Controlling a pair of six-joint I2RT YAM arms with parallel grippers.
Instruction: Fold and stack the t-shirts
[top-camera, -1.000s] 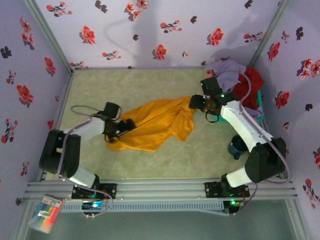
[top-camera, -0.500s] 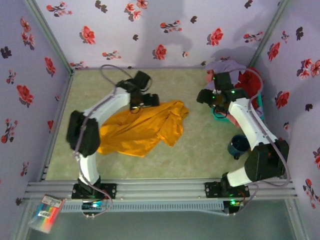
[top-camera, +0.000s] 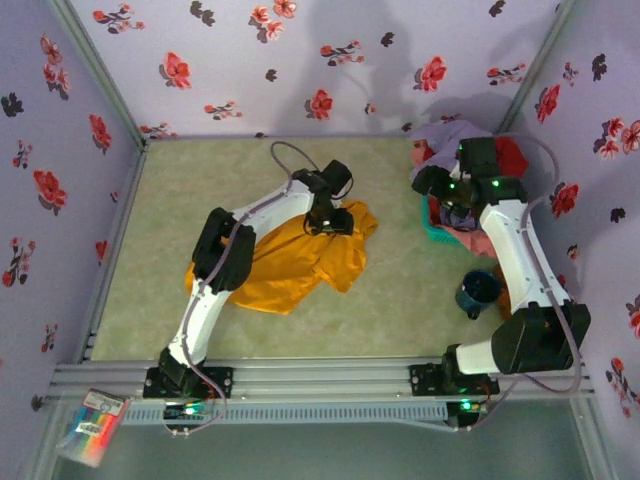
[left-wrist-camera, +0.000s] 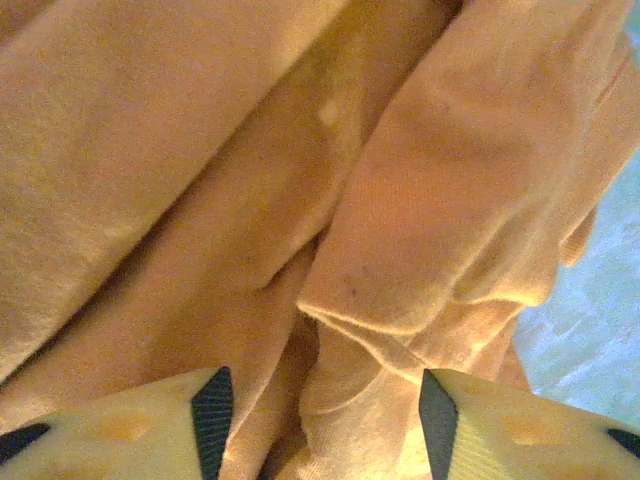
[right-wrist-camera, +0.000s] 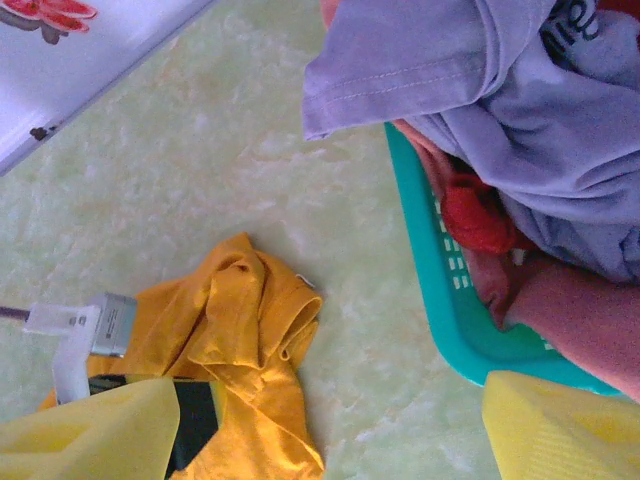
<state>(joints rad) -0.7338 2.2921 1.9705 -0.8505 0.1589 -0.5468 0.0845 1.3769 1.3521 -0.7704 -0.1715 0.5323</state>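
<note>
Your left end effector (left-wrist-camera: 320, 400) stands half open astride a fold of the orange-yellow t-shirt (left-wrist-camera: 430, 170), clamping nothing yet. That shirt lies crumpled on the tabletop (top-camera: 200, 180). The lavender t-shirt (right-wrist-camera: 520, 90) and red t-shirt (right-wrist-camera: 475, 215) sit in the teal basket (right-wrist-camera: 440, 310) near your wide-open, empty right end effector (right-wrist-camera: 340, 410). Nothing is folded or stacked.

- A teal basket (top-camera: 436, 224) with a slotted wall sits at the far right of the table, close to the right wall.
- A dark blue cup (top-camera: 478, 292) stands upright on the right, nearer than the basket and apart from it.
- The table top (top-camera: 180, 200) is mottled pale green.
- Lavender walls (top-camera: 300, 60) printed with red and dark flowers close in the left, far and right sides.
- Metal rails (top-camera: 320, 377) run along the near edge.
- A shiny multicoloured packet (top-camera: 92, 425) lies at the near left, outside the rails.
</note>
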